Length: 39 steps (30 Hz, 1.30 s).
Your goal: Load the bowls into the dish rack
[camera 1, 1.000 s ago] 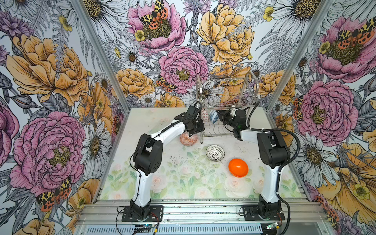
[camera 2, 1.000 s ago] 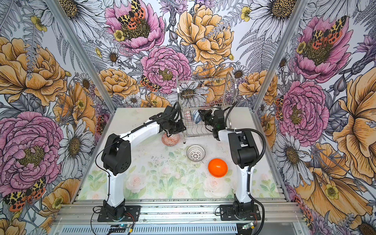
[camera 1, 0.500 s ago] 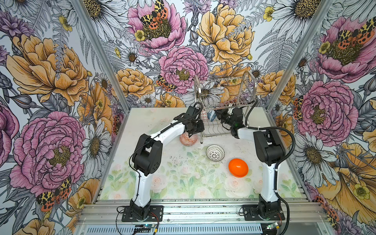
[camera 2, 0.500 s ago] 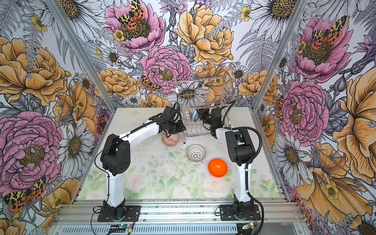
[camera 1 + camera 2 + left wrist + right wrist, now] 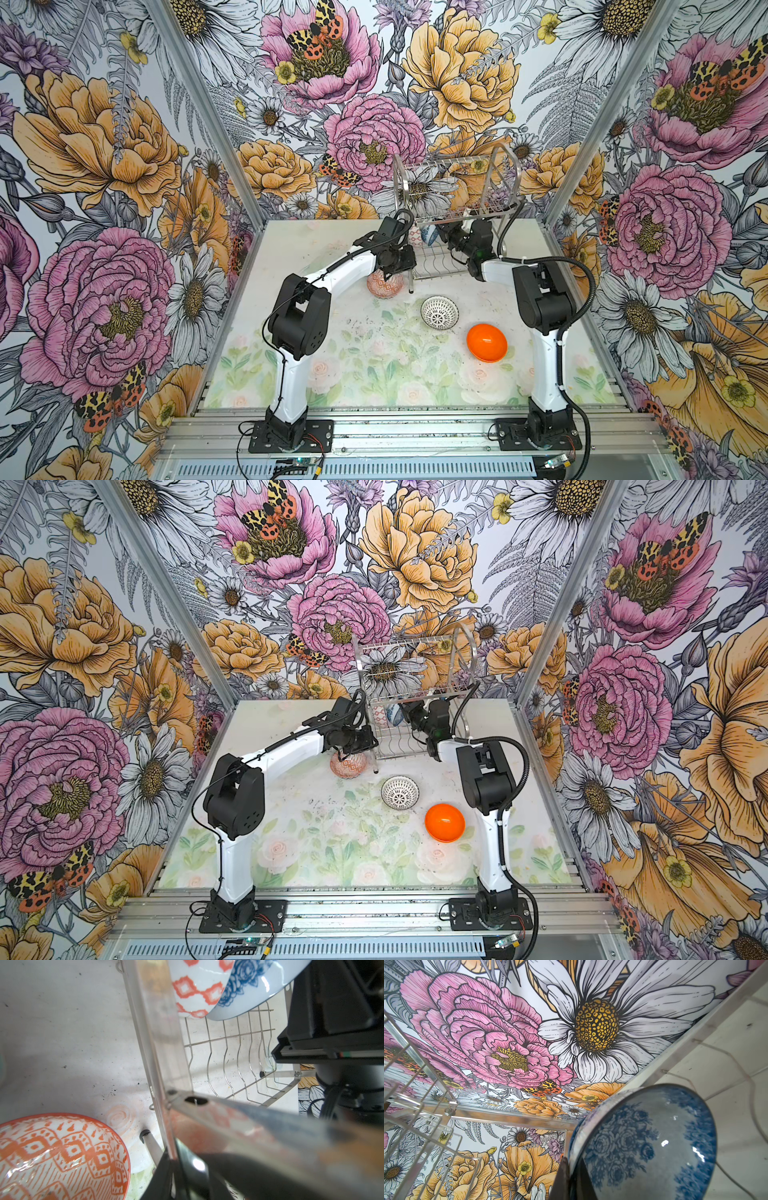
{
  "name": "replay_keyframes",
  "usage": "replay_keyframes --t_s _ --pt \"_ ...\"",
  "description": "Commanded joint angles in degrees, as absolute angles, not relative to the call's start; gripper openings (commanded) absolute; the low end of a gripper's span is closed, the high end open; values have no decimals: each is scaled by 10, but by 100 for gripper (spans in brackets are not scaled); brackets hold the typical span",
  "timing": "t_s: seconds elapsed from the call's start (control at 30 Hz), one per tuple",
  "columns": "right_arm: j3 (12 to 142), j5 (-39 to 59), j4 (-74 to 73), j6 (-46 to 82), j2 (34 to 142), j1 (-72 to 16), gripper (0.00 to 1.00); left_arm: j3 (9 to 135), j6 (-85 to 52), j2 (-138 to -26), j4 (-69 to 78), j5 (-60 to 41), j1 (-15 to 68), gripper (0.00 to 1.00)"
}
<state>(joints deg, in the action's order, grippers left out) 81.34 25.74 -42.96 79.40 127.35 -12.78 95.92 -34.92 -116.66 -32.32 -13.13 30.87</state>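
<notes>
The steel dish rack (image 5: 457,195) (image 5: 415,675) stands tilted at the back of the table. My left gripper (image 5: 406,262) (image 5: 174,1159) is shut on the front of its left end frame (image 5: 162,1043). Inside the lower tier my right gripper (image 5: 442,237) (image 5: 572,1176) is shut on the rim of a blue floral bowl (image 5: 654,1142) (image 5: 249,987). That bowl leans on an orange-white bowl (image 5: 197,987) (image 5: 415,236) in the wire slots. On the table lie another orange-white bowl (image 5: 384,284) (image 5: 62,1157), a black-and-white lattice bowl (image 5: 439,312) and a plain orange bowl (image 5: 486,343).
The flowered back wall (image 5: 374,137) rises right behind the rack. The rack's thin front leg (image 5: 411,278) stands beside the orange-white bowl on the table. The rack's upper tier (image 5: 425,1084) hangs over my right gripper. Both arm bases sit at the table's front edge.
My right gripper has carried the blue bowl leftward inside the lower tier, toward the orange-white bowl there. The rack has tipped a little to the left. The left arm has hardly moved.
</notes>
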Motion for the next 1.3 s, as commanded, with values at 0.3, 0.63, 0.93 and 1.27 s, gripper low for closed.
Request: replay_keyframes --t_s 0.3,0.63,0.93,1.27 --pt "828 290 -435 787 1324 -142 5 935 -372 -1175 -415 -126 288 18" --pt "838 322 -426 767 1340 -142 7 935 -372 -1179 -417 -128 284 18" --pt "849 347 -408 745 1356 -142 9 934 -371 -1182 -419 -131 283 18" --pt "853 354 -388 727 1364 -135 10 936 -371 -1185 -423 -133 281 17"
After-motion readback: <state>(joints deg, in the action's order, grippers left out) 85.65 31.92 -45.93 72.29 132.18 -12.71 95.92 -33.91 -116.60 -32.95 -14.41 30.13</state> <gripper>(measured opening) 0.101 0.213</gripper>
